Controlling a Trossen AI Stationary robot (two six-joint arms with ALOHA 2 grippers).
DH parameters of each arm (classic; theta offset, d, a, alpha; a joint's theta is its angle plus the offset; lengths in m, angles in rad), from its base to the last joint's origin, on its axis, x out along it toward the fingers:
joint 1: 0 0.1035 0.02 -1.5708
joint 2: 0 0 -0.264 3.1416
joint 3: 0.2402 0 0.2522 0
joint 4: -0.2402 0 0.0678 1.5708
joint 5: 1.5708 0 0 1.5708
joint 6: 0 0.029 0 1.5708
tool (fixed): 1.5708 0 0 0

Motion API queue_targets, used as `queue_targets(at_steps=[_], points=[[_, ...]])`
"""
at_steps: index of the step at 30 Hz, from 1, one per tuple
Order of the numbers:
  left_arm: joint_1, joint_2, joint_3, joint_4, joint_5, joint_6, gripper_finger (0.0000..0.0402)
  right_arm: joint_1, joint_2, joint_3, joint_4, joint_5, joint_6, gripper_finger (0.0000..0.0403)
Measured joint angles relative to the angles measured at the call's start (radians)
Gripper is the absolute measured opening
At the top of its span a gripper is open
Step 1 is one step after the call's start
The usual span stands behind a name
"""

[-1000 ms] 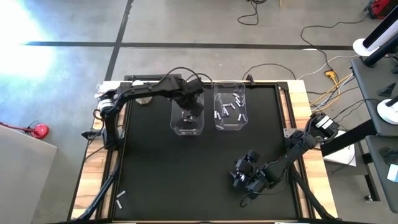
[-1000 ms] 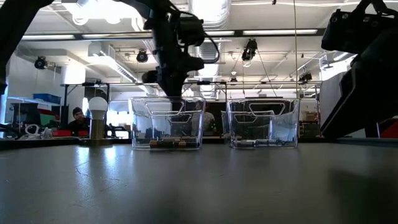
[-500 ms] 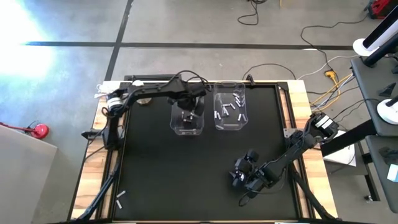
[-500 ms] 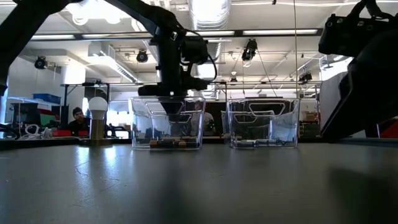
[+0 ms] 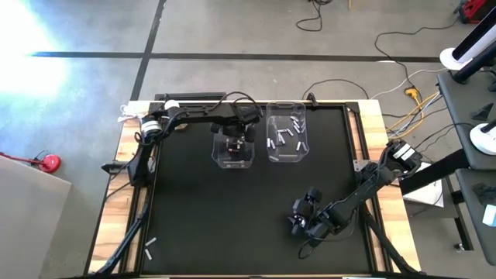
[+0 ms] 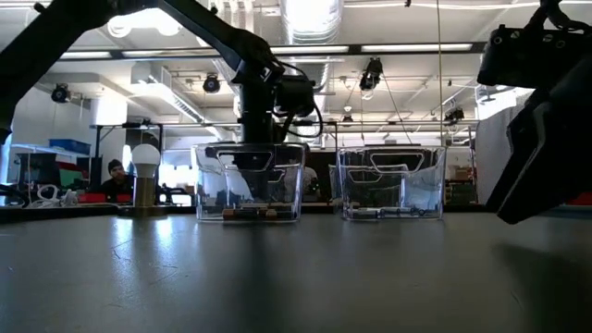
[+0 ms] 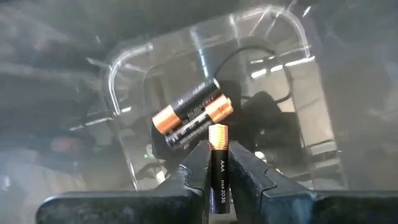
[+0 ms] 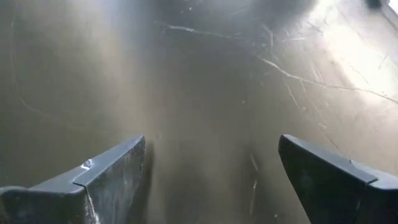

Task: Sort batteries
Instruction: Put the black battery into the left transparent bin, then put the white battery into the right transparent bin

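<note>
While over the left bin [image 5: 234, 151], left gripper [image 7: 219, 163] pinches a dark battery [image 7: 219, 168] (upright); right gripper [image 8: 211, 180] spread wide

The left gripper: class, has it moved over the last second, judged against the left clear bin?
Yes. The left gripper has dropped toward the left clear bin, holding a dark battery.

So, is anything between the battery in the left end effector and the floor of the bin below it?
Nothing visible: the AAA battery hangs over the open left bin, beside two batteries already inside.
</note>
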Motion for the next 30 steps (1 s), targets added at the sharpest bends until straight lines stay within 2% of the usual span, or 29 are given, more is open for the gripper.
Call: queue_targets(at_steps=[5, 10, 18, 25, 30], points=[[-0.002, 0.021, 0.000, 0.005, 0.010, -0.041, 0.0029, 0.000, 0.000, 0.000, -0.002, -0.012, -0.014, 0.0361], [-0.002, 0.046, 0.000, 0.001, 0.021, -0.071, 0.0030, 0.000, 0.000, 0.000, -0.006, -0.092, -0.042, 0.0361], [-0.003, 0.055, 0.002, 0.010, 0.025, -0.067, 0.0038, 0.002, 0.000, 0.000, -0.005, -0.092, -0.049, 0.0361], [-0.002, 0.050, 0.001, 0.007, 0.040, -0.030, 0.0102, 0.002, 0.000, 0.000, -0.005, -0.092, -0.085, 0.0361], [-0.005, 0.041, 0.053, -0.045, 0.040, 0.099, 0.0162, 0.002, -0.003, 0.000, -0.005, -0.117, -0.091, 0.0361]])
